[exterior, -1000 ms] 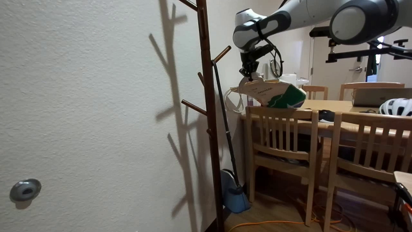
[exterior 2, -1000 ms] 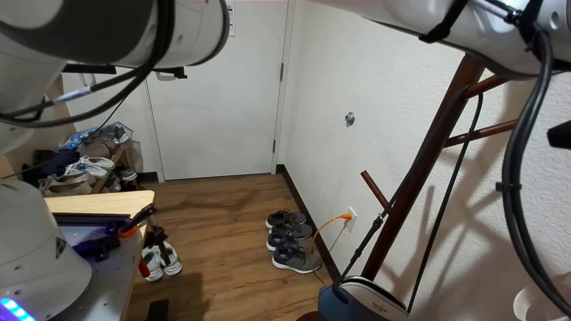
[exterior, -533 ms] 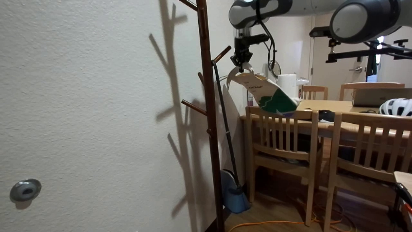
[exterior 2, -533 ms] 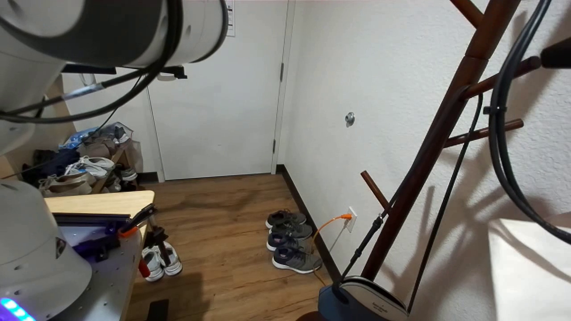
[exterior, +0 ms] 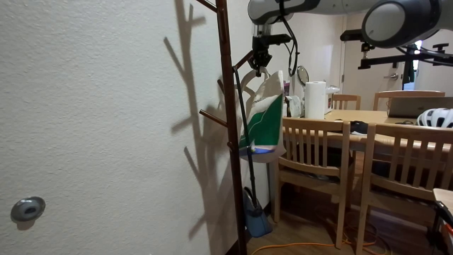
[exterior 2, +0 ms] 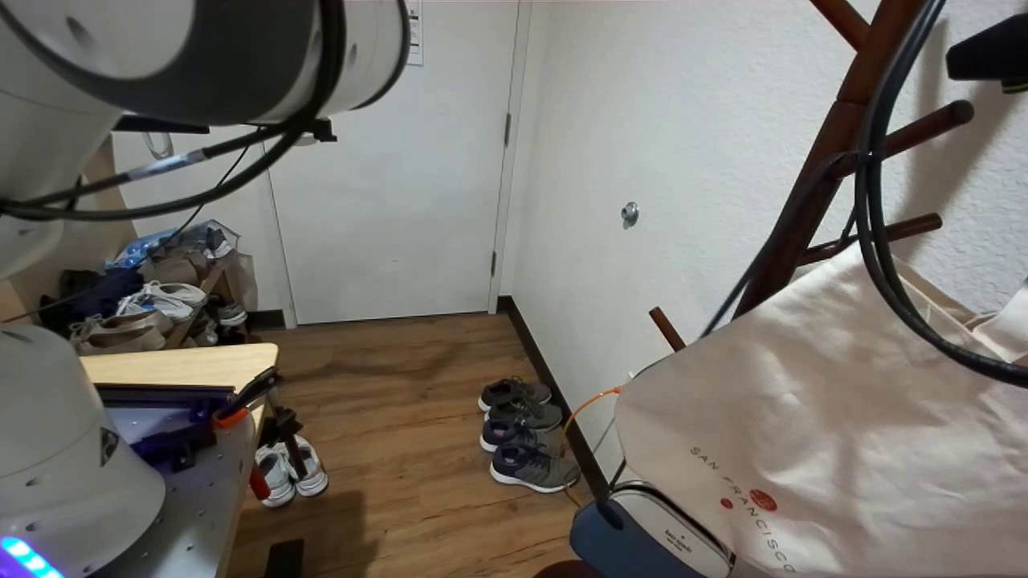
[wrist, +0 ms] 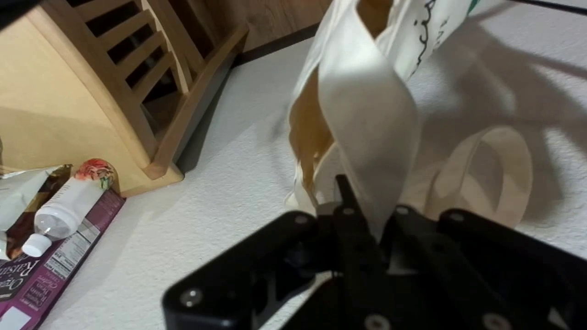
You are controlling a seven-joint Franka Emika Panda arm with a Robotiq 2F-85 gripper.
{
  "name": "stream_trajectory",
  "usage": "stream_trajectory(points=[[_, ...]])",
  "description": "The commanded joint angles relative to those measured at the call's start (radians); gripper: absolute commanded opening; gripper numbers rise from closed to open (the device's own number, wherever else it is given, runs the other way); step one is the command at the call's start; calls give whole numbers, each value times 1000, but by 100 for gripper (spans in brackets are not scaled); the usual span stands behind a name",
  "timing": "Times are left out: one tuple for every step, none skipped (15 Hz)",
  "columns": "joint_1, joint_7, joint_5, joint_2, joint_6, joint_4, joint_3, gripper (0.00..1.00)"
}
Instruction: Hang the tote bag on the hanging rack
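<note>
a pale textured wall (exterior: pixel 106 124) runs along the room, a dark brown wooden rack (exterior: pixel 230 106) standing near it; past the rack, light wooden chairs (exterior: pixel 313 124) stand at a bench (exterior: pixel 357 115) that carries a laptop (exterior: pixel 421 107), a paper towel roll (exterior: pixel 315 101) and a white helmet (exterior: pixel 437 118). the fingers (exterior: pixel 258 73) are drawn together on a strap (wrist: pixel 371 114) of the tote bag (exterior: pixel 263 115): in the wrist view the cloth runs down narrow and pinched between them. the tote bag hangs below them at a slant, just beside the rack, its mouth (wrist: pixel 309 123) gaping a little, its green panel (exterior: pixel 269 127) in sight. a second strap (wrist: pixel 518 178) makes a loose loop next to the fingers. the fingers show close to an upper peg (exterior: pixel 243 60) of the rack; whether they or either strap touch it, one cannot tell. a blue bag (exterior: pixel 258 223) hangs lower down, its long dark strap (exterior: pixel 249 150) looped over the rack and crossing in front of the tote bag in an exterior view. on the wood floor (exterior 2: pixel 418 401), dark shoes (exterior 2: pixel 522 441) sit beside the wall.
</note>
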Motion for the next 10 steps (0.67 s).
stream_trajectory(points=[[0,0,0,1,0,0,-1,5],[0,0,0,1,0,0,-1,1],[-2,-4,0,1,0,4,0,1],[-2,-5,0,2,2,9,-1,1],[-3,-11,3,-1,-1,17,2,1],[-5,-8,9,-4,1,23,6,1],[-6,-6,13,-7,6,35,8,1],[-5,-4,12,-10,15,43,8,1],[-6,-7,18,-16,12,54,13,1],[-6,-4,20,-22,8,67,15,1]])
